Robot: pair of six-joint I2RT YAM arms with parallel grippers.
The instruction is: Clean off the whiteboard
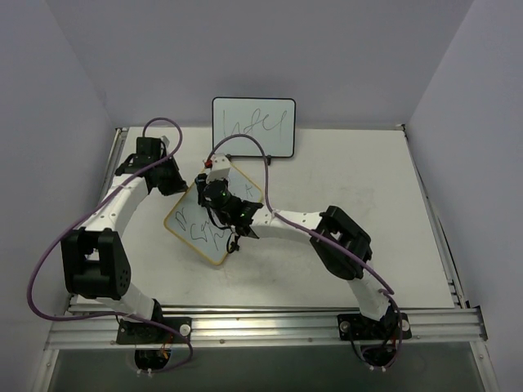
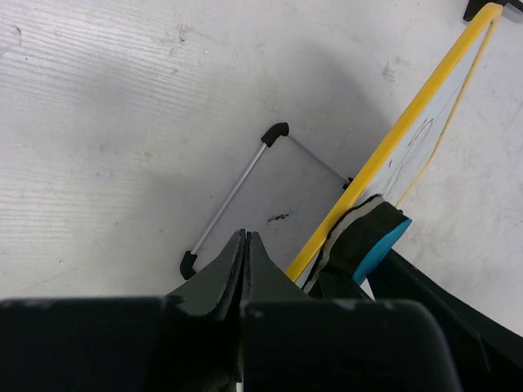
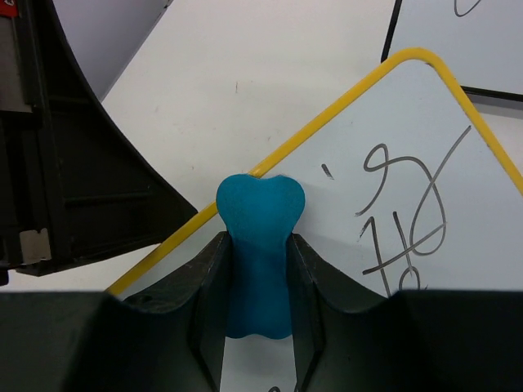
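Now, the whiteboard (image 1: pixel 192 226) is propped at a tilt above the white table (image 1: pixel 351 180), turned corner-on like a diamond, left of the middle. Its frame is a thin yellow band with rounded corners. Its face is glossy white and covered in dark, looping marker scribbles; I can pick out curls and strokes, but no word I could read.

Over at its upper-left edge, the right end effector (image 3: pixel 258 242) is clamped on a teal eraser (image 3: pixel 260 200), a smooth, bone-shaped block with a lobed top, right at the yellow rim. From the left wrist view, the eraser's underside shows grey and dark felt-like layers down by the frame.

The left end effector (image 2: pixel 245 242) has its dark matte fingers pressed together with nothing between them, hanging over bare table just beside that same edge.

Behind, at the table's far side, a black-framed board (image 1: pixel 253 126) stands upright. One line of scribble runs across it, unreadable too.

The tabletop looks painted, faintly grained and scuffed. Purple cables (image 1: pixel 163 120) loop off both arms.
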